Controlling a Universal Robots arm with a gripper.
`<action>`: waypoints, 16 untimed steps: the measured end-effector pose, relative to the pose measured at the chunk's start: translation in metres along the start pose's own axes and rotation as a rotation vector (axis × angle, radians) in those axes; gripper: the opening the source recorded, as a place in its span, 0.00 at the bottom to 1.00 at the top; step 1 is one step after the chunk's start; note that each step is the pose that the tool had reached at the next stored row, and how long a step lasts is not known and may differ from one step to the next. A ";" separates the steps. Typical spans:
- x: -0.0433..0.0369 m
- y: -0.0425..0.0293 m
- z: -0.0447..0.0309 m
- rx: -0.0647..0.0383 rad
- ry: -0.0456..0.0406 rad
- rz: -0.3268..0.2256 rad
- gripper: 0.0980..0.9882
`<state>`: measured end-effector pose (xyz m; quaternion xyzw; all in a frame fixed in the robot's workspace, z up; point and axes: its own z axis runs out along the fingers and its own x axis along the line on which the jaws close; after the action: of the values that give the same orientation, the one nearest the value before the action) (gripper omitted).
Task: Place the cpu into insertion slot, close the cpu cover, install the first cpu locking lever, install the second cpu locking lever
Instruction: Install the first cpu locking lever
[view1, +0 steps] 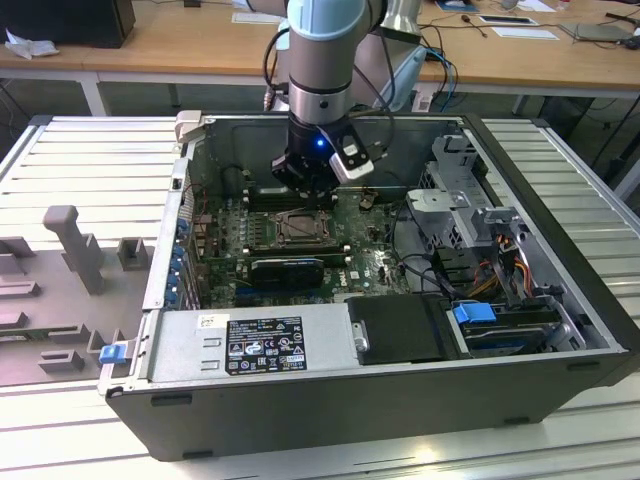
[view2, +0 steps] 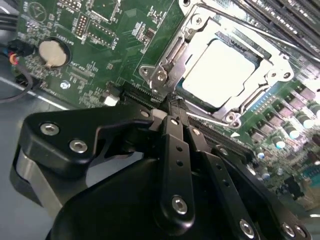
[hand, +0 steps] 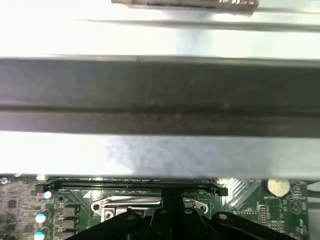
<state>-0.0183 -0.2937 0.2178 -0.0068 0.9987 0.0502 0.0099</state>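
Observation:
The cpu (view2: 220, 72) lies flat in the insertion slot (view1: 300, 228), its silvery top showing through the window of the cpu cover (view2: 274, 75), which lies down over it. A metal locking lever (view2: 172, 52) runs along one side of the socket. My gripper (view2: 172, 106) hangs just beside that edge of the socket, black fingers (view2: 176, 150) pressed together at the tips, shut with nothing visible between them. In the exterior view the gripper (view1: 308, 185) sits low inside the case, just behind the socket. In the first wrist view the fingertips (hand: 170, 200) meet over the socket's frame.
The green motherboard (view1: 370, 265) lies in an open computer case (view1: 560, 330). Long black memory slots (view2: 295, 25) flank the socket. A coin battery (view2: 52, 52), a power supply (view1: 250, 340) and drive bays with cables (view1: 480, 260) crowd the case. A grey fixture (view1: 70, 250) stands outside it.

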 end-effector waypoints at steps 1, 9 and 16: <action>0.0008 0.0000 -0.0016 -0.004 0.0000 0.000 0.01; 0.0115 0.0015 -0.0103 -0.026 -0.0018 -0.005 0.01; 0.0072 0.0026 -0.0072 -0.034 0.0005 -0.027 0.01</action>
<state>-0.0257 -0.2920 0.2250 -0.0204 0.9975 0.0669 0.0102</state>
